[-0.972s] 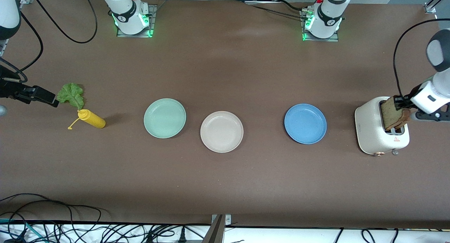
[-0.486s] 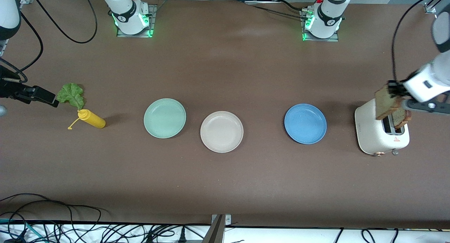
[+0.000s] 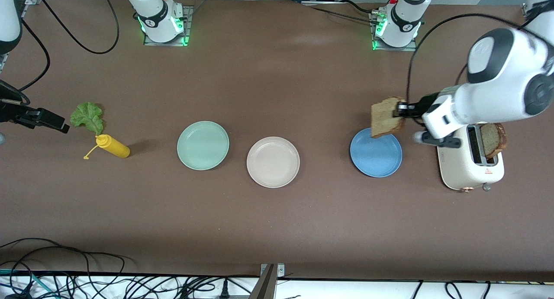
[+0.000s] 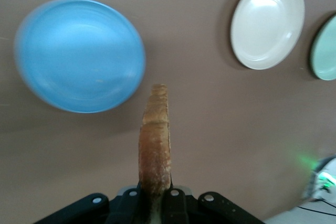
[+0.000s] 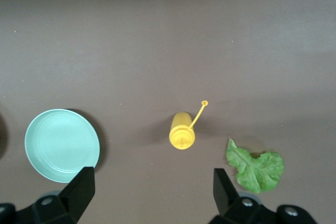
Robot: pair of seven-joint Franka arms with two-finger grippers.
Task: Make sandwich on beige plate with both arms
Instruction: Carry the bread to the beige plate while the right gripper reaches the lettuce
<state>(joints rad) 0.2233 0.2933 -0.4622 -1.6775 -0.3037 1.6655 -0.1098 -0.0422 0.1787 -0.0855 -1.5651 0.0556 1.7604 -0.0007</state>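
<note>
My left gripper (image 3: 400, 110) is shut on one edge of a brown bread slice (image 3: 386, 116), which hangs upright over the rim of the blue plate (image 3: 375, 156). In the left wrist view the slice (image 4: 155, 140) stands edge-on between the fingers (image 4: 181, 208). A second slice (image 3: 493, 139) sticks out of the white toaster (image 3: 463, 169). The beige plate (image 3: 272, 162) (image 4: 268, 22) lies bare at mid-table. The green lettuce leaf (image 3: 88, 116) (image 5: 255, 169) lies at the right arm's end. My right gripper (image 3: 56, 121) (image 5: 151, 188) waits open beside it, holding nothing.
A mint-green plate (image 3: 202, 145) (image 5: 62, 144) lies beside the beige plate toward the right arm's end. A yellow squeeze bottle (image 3: 112, 146) (image 5: 182, 135) lies close to the lettuce, nearer the front camera. Cables run along the table's front edge.
The left gripper has lifted the bread slice out of the toaster and carried it over to the blue plate's rim. The right arm has stayed where it was.
</note>
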